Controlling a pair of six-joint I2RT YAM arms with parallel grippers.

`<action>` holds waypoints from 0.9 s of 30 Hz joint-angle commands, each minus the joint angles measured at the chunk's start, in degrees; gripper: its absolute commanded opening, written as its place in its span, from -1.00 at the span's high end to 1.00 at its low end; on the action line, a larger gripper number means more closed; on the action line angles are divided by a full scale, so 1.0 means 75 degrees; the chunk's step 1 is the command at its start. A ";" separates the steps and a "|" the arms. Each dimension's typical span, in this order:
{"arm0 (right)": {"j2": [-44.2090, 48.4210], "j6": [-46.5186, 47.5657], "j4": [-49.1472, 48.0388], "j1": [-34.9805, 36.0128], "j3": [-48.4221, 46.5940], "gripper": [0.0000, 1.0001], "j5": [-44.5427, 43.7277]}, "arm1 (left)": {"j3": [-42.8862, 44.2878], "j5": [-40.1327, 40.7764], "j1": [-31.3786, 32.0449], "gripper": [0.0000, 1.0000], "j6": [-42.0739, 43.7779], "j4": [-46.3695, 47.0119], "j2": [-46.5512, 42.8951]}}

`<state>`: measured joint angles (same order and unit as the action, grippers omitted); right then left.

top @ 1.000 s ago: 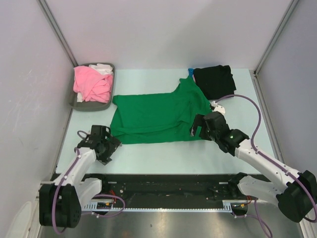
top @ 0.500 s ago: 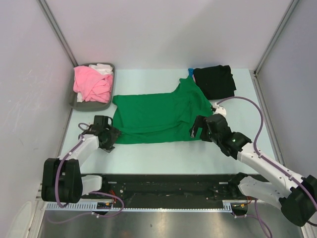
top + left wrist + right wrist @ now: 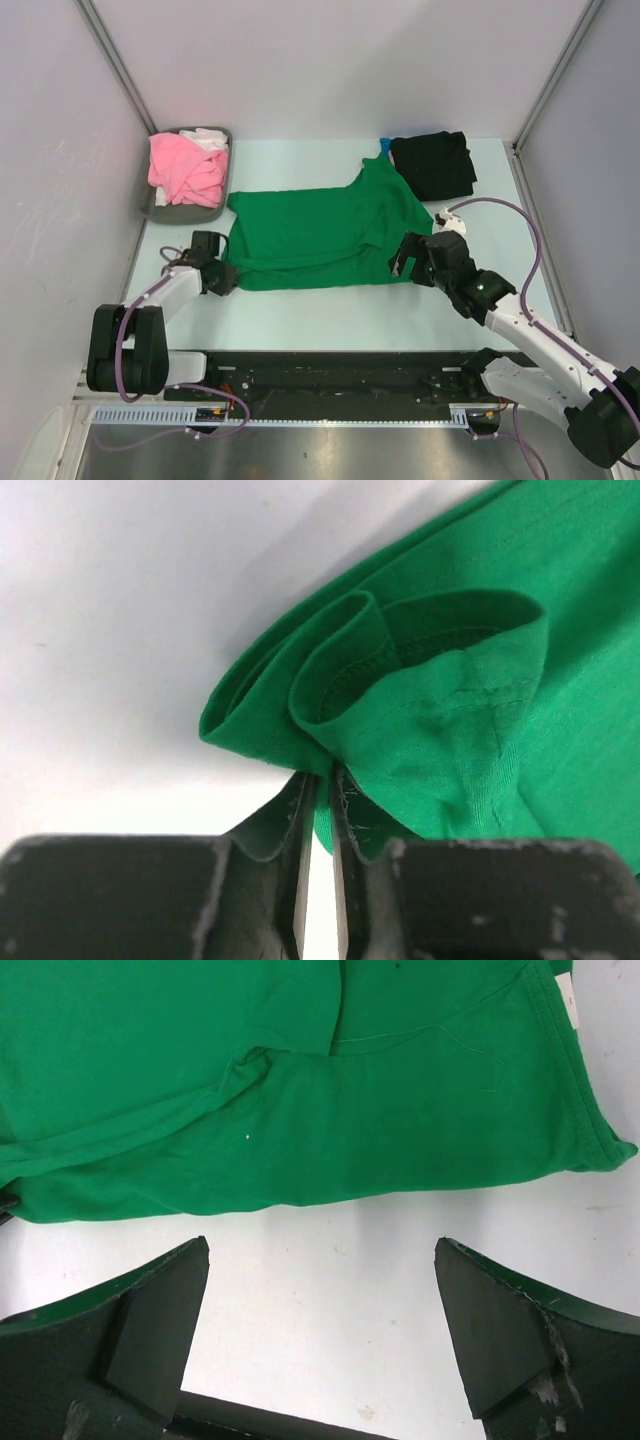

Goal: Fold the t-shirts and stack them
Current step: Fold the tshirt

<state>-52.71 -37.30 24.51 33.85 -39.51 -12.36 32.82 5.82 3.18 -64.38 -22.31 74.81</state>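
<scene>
A bright green t-shirt (image 3: 320,228) lies spread across the middle of the table, also filling the upper half of the right wrist view (image 3: 300,1080). My left gripper (image 3: 226,275) is shut on its near-left corner, where the green cloth (image 3: 400,710) bunches between the nearly touching fingers (image 3: 295,820). My right gripper (image 3: 400,262) stands open just off the shirt's near-right hem, its fingertips (image 3: 190,1260) over bare table. A folded black t-shirt (image 3: 433,164) lies at the back right with a bit of blue t-shirt (image 3: 385,146) showing beside it. Pink (image 3: 183,170) and white (image 3: 208,138) t-shirts are heaped in the tray.
The dark grey tray (image 3: 148,208) sits at the back left, close to the left wall (image 3: 60,200). A slanted wall (image 3: 590,180) bounds the right side. The black base rail (image 3: 330,375) runs along the near edge.
My left gripper moved in to the green shirt's near-left corner and shut on it. The right gripper shifted slightly right and nearer, still open.
</scene>
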 commanded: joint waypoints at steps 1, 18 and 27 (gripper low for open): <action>0.0079 0.0005 -0.0175 -0.0083 0.0099 -0.99 0.0008 | -0.0438 0.0313 -0.0061 0.85 0.0146 -0.0471 -0.0036; 0.0277 -0.2280 -0.0631 -0.1476 0.2055 -0.79 0.0335 | -0.0836 -0.0073 -0.0307 1.00 0.0334 -0.0390 -0.0868; -0.0658 -0.2808 -0.1509 -0.2239 0.2385 -0.73 0.0090 | -0.0942 -0.0355 -0.0389 1.00 0.0451 -0.0225 -0.0950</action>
<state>-54.28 -55.46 18.81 17.93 -22.11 -9.56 27.75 3.77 0.71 -62.87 -21.56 68.45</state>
